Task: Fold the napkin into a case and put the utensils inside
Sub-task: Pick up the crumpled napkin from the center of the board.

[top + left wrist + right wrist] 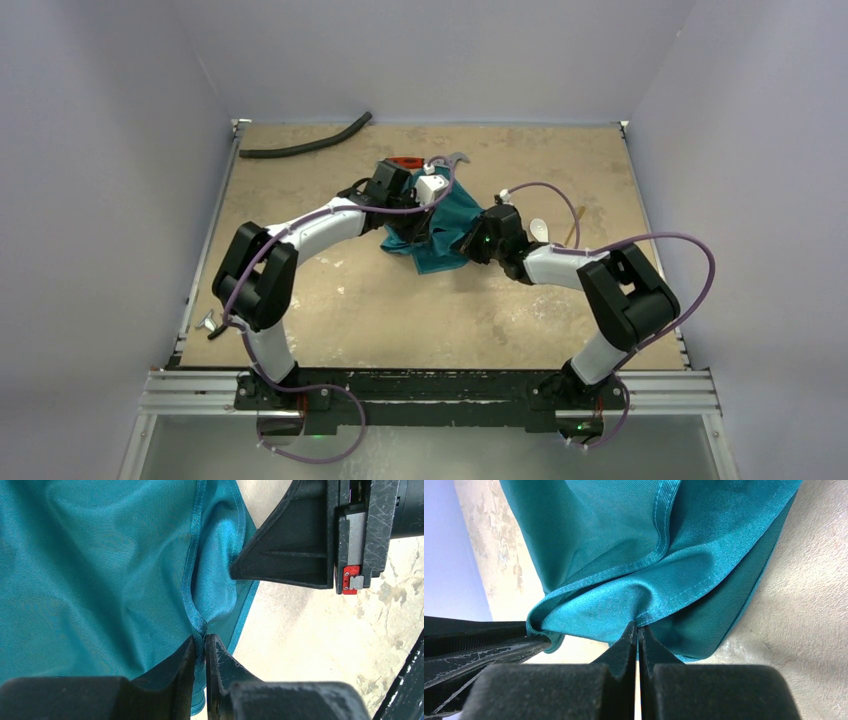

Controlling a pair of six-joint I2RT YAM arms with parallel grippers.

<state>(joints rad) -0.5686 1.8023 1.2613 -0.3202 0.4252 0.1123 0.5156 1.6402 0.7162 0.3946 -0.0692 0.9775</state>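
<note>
The teal napkin (447, 228) lies bunched at mid-desk (400, 310), not yet a case. The left fingers (193, 652) pinch its hem, and the right fingers (631, 636) pinch a fold close by. This looks like the folding step, and the next move likely calls for laying the gripped edge over flat. The white spoon (538, 228) and wooden utensil (575, 226) lie to its right.

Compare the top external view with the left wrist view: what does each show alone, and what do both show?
Only the top external view shows the white spoon and wooden utensil lying on the table near the napkin, plus the black hose. Only the left wrist view shows the napkin's hem close up, pinched in the left tool. Both show the napkin, the table and the right tool at the cloth.
</note>
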